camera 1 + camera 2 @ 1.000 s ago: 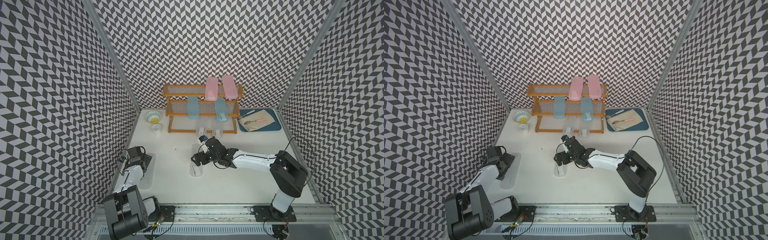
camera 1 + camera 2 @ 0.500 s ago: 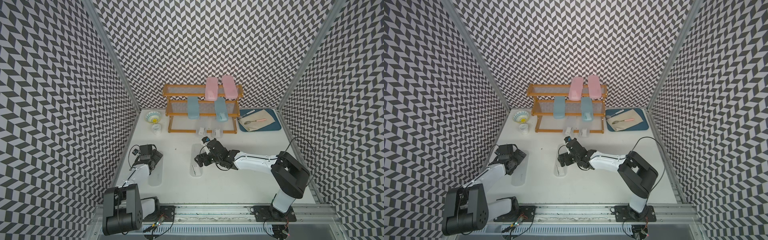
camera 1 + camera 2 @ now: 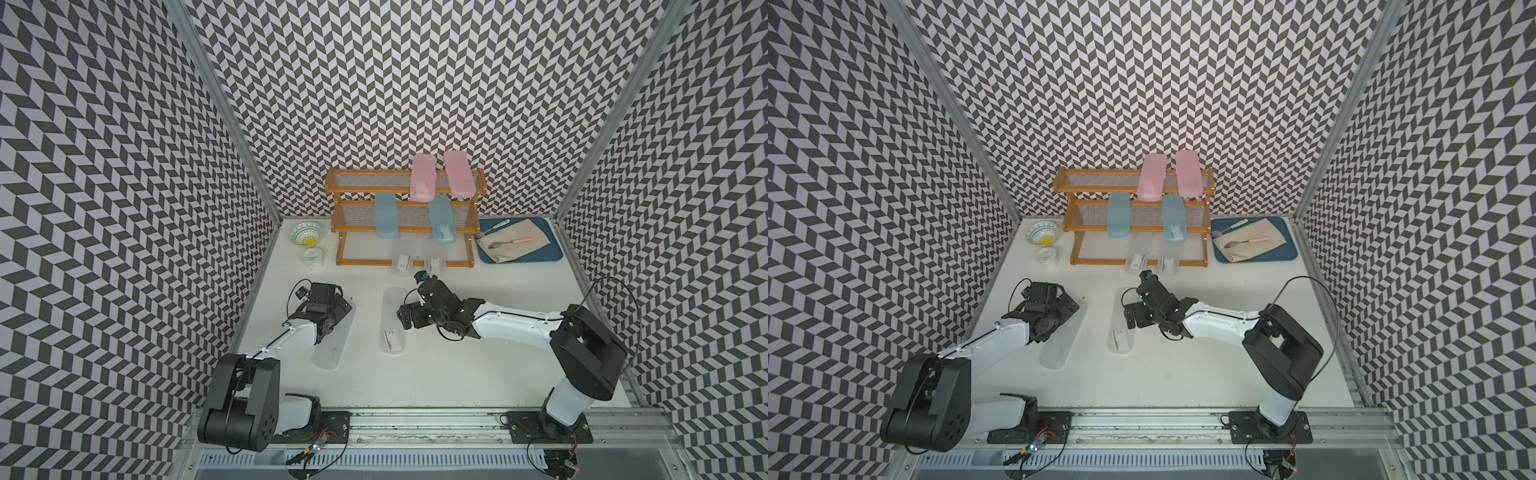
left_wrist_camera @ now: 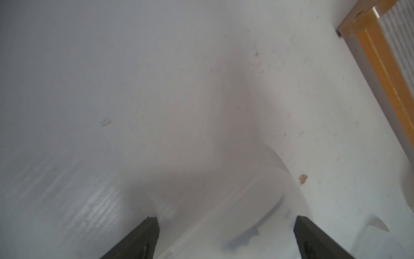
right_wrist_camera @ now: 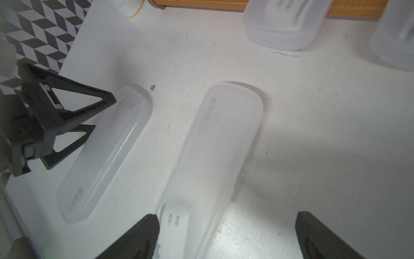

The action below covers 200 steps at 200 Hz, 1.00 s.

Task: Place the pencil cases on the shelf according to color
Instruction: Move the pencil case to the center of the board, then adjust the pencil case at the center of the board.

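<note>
The shelf (image 3: 330,187) (image 3: 1059,187) stands at the back. Two pink pencil cases (image 3: 423,178) (image 3: 458,173) lie on its top tier, two teal ones (image 3: 386,216) (image 3: 441,220) on the middle tier, and two clear ones (image 3: 403,264) (image 3: 435,262) on the bottom tier. Two more clear cases lie on the table. My left gripper (image 3: 345,309) (image 4: 226,220) (image 5: 104,114) is open and straddles the far end of the left case (image 3: 332,347) (image 4: 224,213) (image 5: 105,152). My right gripper (image 3: 405,318) (image 5: 226,217) is open beside the middle case (image 3: 392,328) (image 5: 215,152), with one finger over its labelled end.
A blue tray (image 3: 552,253) with a cloth and a pink-handled spoon (image 3: 509,242) sits right of the shelf. A patterned bowl (image 3: 305,232) and a small white cup (image 3: 312,257) stand left of it. Patterned walls close in the table on three sides.
My left gripper has swung from the left wall toward the middle, and the clear case under it has slid along with it. My right gripper has shifted slightly to the right.
</note>
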Motion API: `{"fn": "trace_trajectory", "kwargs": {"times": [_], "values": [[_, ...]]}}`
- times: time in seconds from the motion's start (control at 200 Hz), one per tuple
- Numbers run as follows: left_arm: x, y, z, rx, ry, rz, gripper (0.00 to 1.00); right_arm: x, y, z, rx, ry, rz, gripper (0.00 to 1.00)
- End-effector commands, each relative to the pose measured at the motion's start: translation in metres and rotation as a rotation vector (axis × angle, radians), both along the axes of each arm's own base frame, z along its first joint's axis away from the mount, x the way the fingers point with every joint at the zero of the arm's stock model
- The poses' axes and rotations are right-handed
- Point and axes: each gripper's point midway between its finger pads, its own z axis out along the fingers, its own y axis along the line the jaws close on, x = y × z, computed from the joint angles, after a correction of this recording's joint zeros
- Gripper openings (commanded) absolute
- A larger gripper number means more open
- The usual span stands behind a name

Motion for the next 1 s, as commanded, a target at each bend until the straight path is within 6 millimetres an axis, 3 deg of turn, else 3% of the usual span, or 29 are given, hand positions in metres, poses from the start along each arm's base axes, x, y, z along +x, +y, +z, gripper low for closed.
{"fn": "trace_trajectory", "kwargs": {"times": [0.0, 0.421, 0.736, 0.836, 0.996], "values": [[-0.003, -0.001, -0.003, -0.004, 0.04, 0.009, 0.99, -0.007, 0.011, 0.007, 0.024, 0.001, -0.012, 1.0], [-0.006, 0.001, -0.001, 0.002, 0.028, 0.001, 0.99, -0.034, 0.038, -0.03, -0.14, 0.036, 0.007, 1.0], [-0.004, 0.003, 0.008, 0.011, -0.006, 0.004, 0.99, -0.037, 0.05, -0.053, -0.265, 0.043, 0.006, 1.0], [-0.002, 0.004, 0.012, 0.022, -0.014, 0.002, 0.99, -0.037, 0.039, -0.063, -0.326, 0.043, -0.019, 1.0], [-0.001, 0.003, 0.015, 0.029, -0.009, -0.01, 0.99, -0.039, -0.005, -0.073, -0.398, 0.045, -0.085, 1.0]]}}
